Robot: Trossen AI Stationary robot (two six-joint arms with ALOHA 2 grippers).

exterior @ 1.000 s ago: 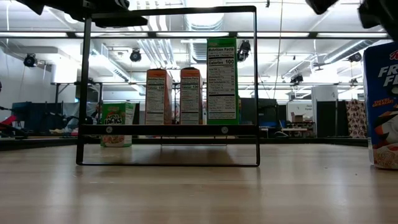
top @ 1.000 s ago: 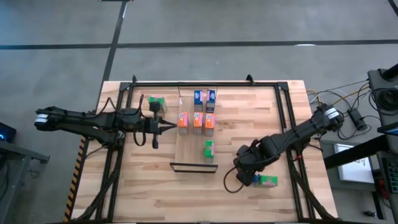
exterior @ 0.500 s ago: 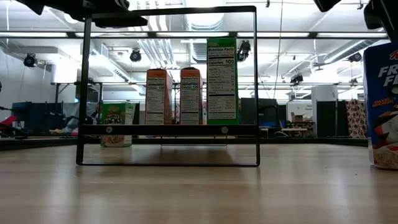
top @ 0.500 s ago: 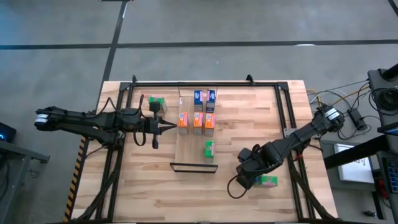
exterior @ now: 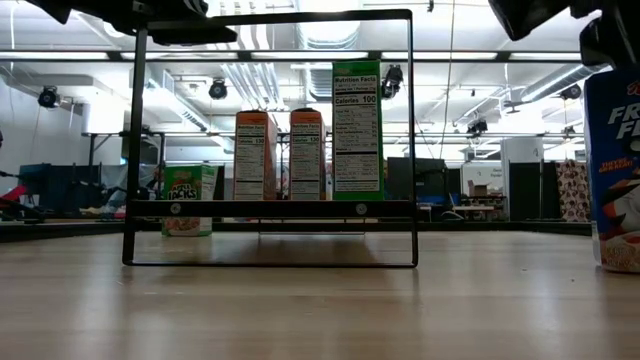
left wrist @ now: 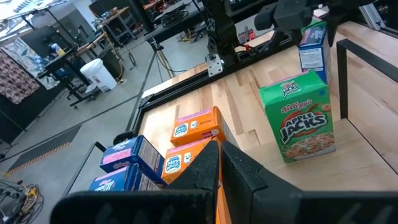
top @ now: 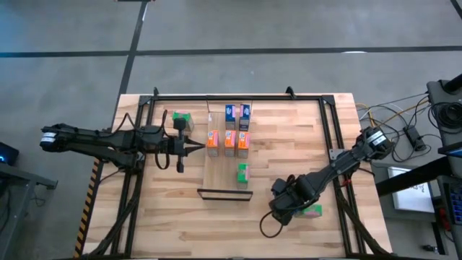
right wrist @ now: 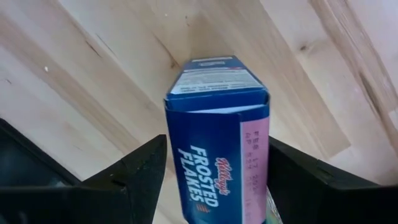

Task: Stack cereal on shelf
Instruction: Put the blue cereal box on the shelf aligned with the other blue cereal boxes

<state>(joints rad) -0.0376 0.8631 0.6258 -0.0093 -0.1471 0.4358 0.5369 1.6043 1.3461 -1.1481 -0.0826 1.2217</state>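
The shelf [top: 225, 162] is a light wood panel with a dark metal lip [top: 224, 193] at its near end. Standing on it are two blue cereal boxes [top: 236, 112], three orange ones [top: 228, 141] and a green one [top: 242, 173]. Another green box [top: 182, 119] stands on the table left of it. A third blue box [right wrist: 217, 143] stands upright on the table at the near right [exterior: 612, 170]. My right gripper [right wrist: 217, 186] is open above it, one finger on each side of its top. My left gripper [left wrist: 221, 168] [top: 189, 148] is shut and empty, left of the shelf.
A green box [top: 312, 210] lies on the table just right of my right gripper. A dark metal frame [top: 238, 97] runs along the table's far edge and both sides. The shelf's lip stands as a tall wire frame [exterior: 270, 140] in the low view.
My right gripper has moved toward the table's near edge and down over the blue box. The boxes have stayed where they were.
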